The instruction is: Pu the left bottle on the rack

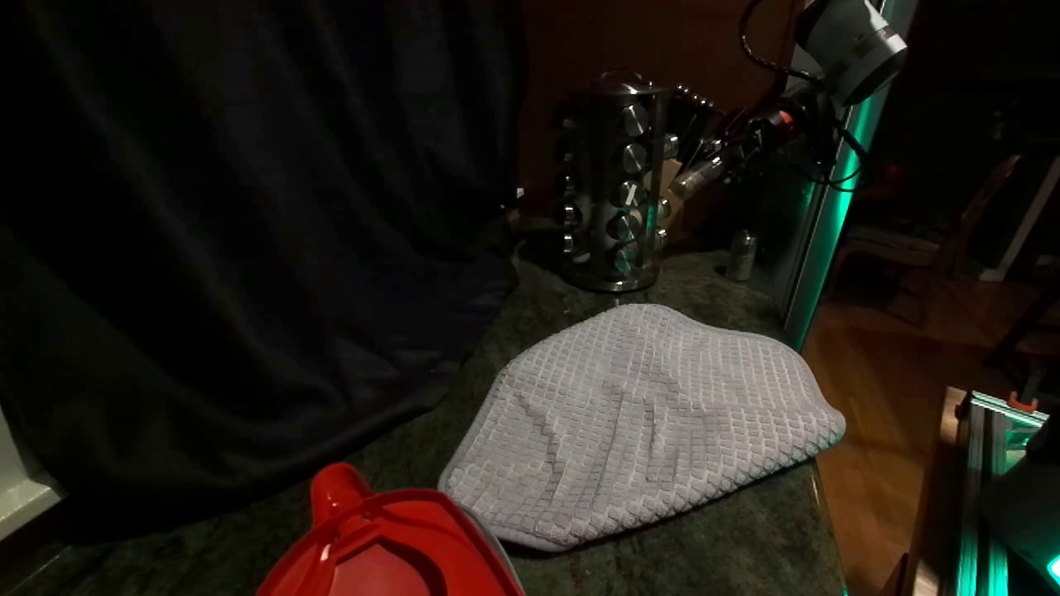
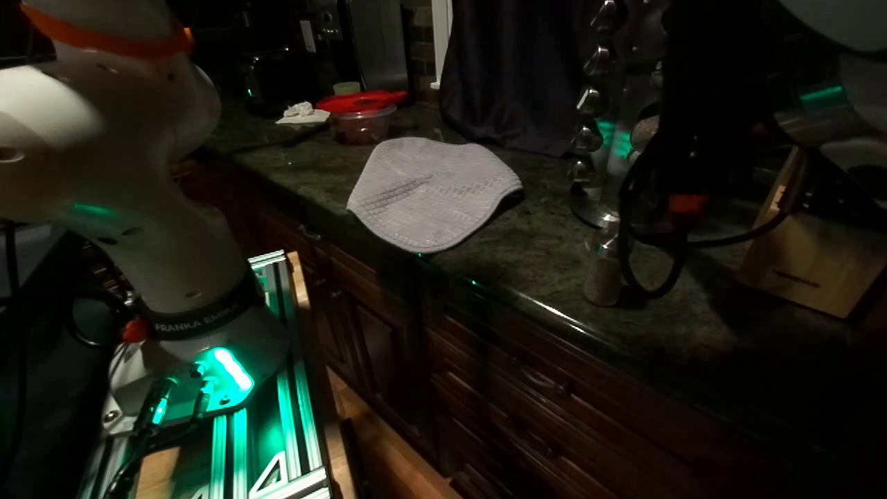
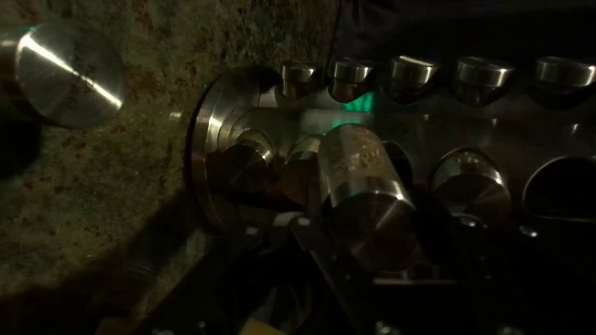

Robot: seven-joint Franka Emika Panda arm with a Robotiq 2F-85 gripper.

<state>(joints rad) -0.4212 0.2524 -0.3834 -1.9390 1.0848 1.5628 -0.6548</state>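
Bottle (image 3: 363,179): held off the counter (image 1: 700,288), glass end toward the rack (image 1: 599,157); whether touching, cannot tell.
Gripper (image 3: 369,208): snug on that bottle, no wider than it.
Rack: carrying looks done; seating, perhaps in the half-hidden hole (image 3: 401,166), and release seem to remain.
Counter: dark, mottled; in an exterior view, from the rack, 1 spare bottle (image 1: 742,255) upright at 4 o'clock, cloth (image 1: 646,422) at 6, red lid (image 1: 397,567) at 7.
Room: dim; curtain (image 1: 273,232) at 9 o'clock, wooden floor (image 1: 865,368) at 4.
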